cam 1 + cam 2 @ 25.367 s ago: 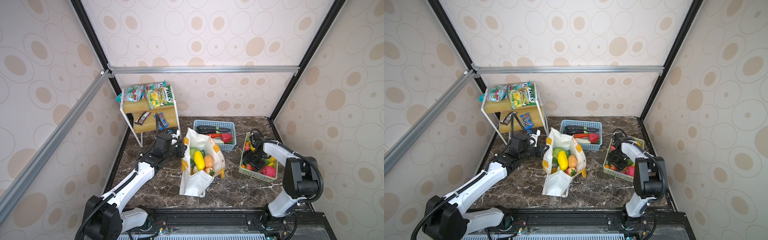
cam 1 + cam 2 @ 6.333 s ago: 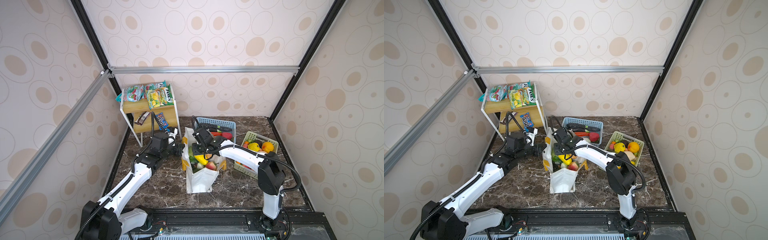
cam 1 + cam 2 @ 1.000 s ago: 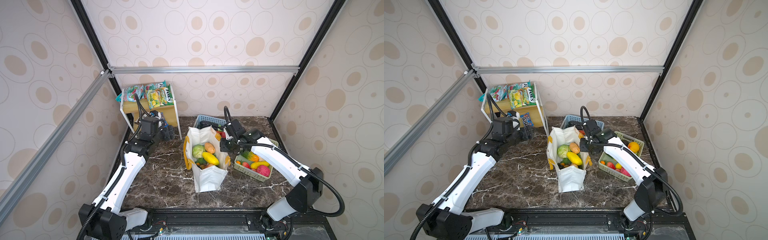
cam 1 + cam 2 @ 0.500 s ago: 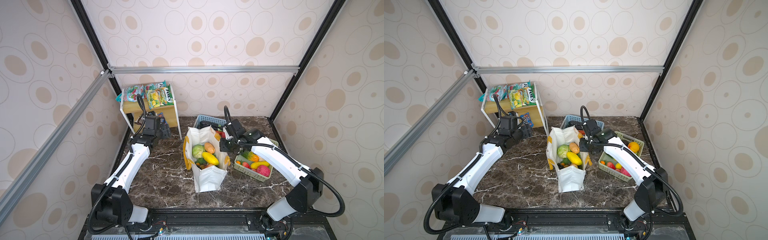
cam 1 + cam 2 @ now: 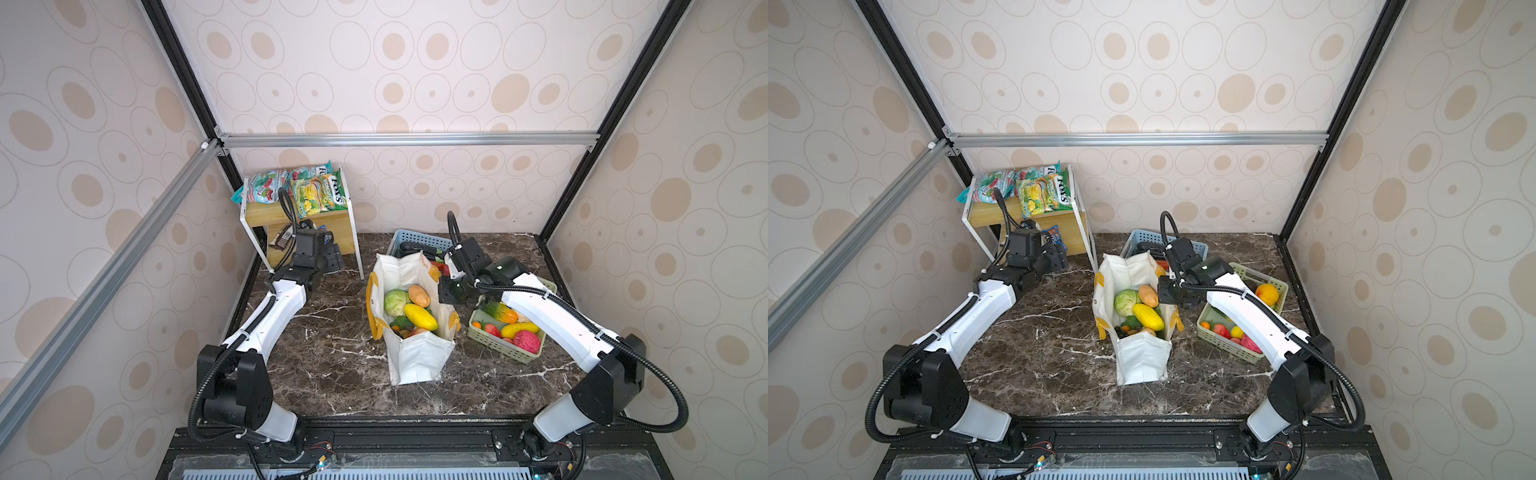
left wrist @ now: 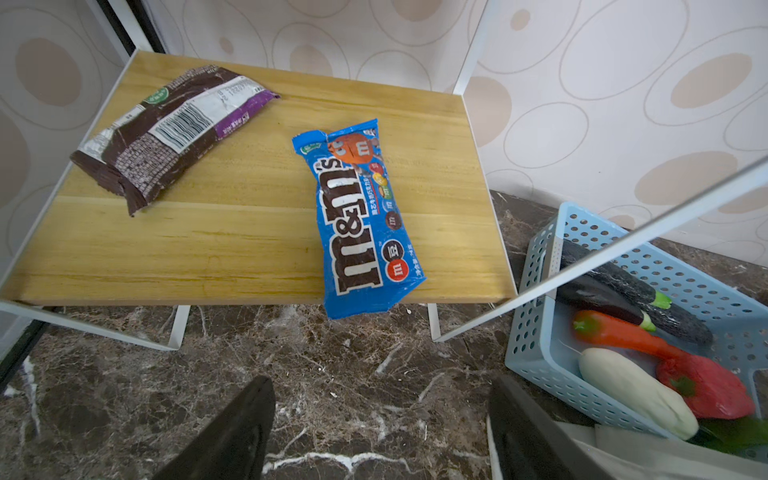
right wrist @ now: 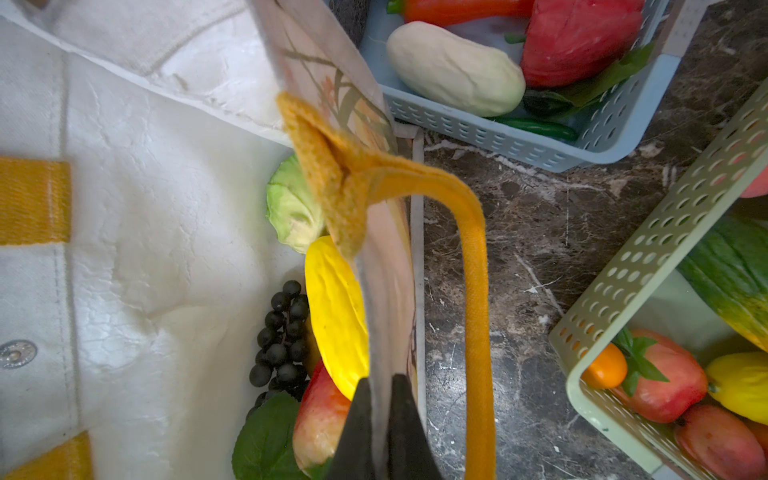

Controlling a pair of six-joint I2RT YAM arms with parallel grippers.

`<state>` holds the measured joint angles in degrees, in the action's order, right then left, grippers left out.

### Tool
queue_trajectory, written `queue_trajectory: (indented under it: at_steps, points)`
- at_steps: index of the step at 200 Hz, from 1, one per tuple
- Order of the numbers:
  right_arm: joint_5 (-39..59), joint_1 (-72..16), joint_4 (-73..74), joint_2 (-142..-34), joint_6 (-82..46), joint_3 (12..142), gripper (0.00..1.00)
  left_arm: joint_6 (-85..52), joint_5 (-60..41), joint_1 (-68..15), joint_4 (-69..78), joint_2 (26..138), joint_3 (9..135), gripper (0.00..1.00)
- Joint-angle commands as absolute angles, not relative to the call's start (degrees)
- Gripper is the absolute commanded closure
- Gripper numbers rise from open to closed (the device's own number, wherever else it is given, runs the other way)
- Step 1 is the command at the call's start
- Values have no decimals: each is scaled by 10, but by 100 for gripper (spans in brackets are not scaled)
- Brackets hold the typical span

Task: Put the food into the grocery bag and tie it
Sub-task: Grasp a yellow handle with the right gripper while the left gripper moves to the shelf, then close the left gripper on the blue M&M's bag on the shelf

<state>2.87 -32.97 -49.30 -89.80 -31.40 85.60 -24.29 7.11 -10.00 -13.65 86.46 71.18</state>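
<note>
Large soft white fabric grocery bag (image 5: 415,361) with yellow strap handles, upright at centre frame in both top views (image 5: 1142,365) on the dark marble desk (image 5: 332,353), mouth open. Right end effector (image 7: 379,384) closed narrow on the bag's right rim wall, just beside a yellow strap (image 7: 473,270).

Likely hazards: thin fabric sliding out of that pinch and the mouth sagging over the load; bag tipping toward the pale green lattice basket (image 5: 498,345) if pulled sideways.

Inside the bag: green toy cabbage (image 5: 395,302), brown-orange oval piece (image 5: 419,295), long yellow fruit (image 5: 420,317), dark grape bunch (image 7: 282,328) and red-yellow fruit (image 7: 320,411), packed close against the pale lining.

Outside the bag: blue M&M's packet (image 6: 359,224), flat and crinkled on the lower wooden shelf (image 6: 208,241) of the white-framed rack, left of centre in both top views, one end overhanging the shelf's front edge. Left end effector (image 6: 380,390) spread wide, empty, facing the packet and apart from it.

Further hazard: slippery wrapper pushed back along the board or knocked off the edge rather than gripped.

Brown wrapper (image 6: 166,137) on the same shelf. Blue lattice basket (image 6: 536,299) of vegetables just beyond the bag's far rim.
</note>
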Motion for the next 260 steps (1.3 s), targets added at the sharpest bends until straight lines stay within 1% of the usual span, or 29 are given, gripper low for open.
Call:
queue_trajectory:
  at_steps: [1,98,146,175,215,231,260]
  points:
    - [37,-329,-503,-905,-308,869,100,-222,96,-97,-111,875,732,19]
    - [43,-329,-501,-907,-307,868,100,-208,136,-93,-111,935,778,18]
    - [49,-328,-500,-907,-310,865,100,-207,107,-91,-73,957,788,16]
    - [55,-328,-496,-907,-314,859,100,-213,126,-90,-58,985,800,14]
    - [62,-328,-489,-900,-317,851,100,-210,150,-90,-28,1017,802,15]
    - [64,-328,-488,-898,-317,848,100,-209,158,-90,-14,1021,796,18]
    - [67,-329,-484,-900,-319,843,100,-206,168,-90,11,1021,774,30]
